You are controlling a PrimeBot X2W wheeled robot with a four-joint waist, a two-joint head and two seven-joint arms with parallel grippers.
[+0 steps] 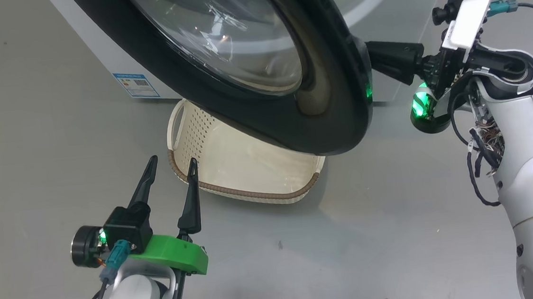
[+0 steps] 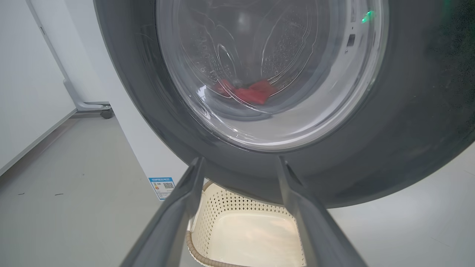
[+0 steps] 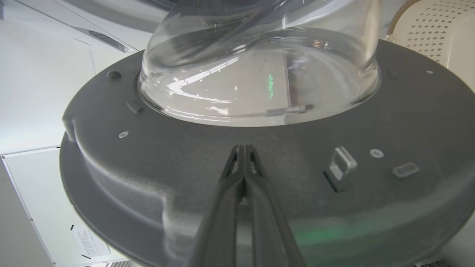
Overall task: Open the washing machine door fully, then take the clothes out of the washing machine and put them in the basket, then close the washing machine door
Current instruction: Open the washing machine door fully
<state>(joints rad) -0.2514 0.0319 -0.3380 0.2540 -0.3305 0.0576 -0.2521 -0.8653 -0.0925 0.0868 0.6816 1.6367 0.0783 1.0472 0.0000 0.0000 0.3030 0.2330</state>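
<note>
One washing machine [image 1: 389, 16], one washing machine door [image 1: 332, 82], one basket [image 1: 251, 192], one small heap of red clothes [image 2: 252, 92], two pincers. The door stands swung out over the basket, which sits on the floor [image 1: 349, 238] before the machine.

The left wrist view gives the clothes through the glass, lying in the drum. The right wrist view gives the door's inner face and its latch hook [image 3: 341, 167].

The left arm reaches forward at the near left, and the left pincer [image 1: 173, 159] has its fingers spread apart, gripping nothing, beside the basket's near left corner. The right arm bends in from the right. The right pincer [image 3: 243, 148] has its fingers pressed together, with the tips at the door's inner ring.
</note>
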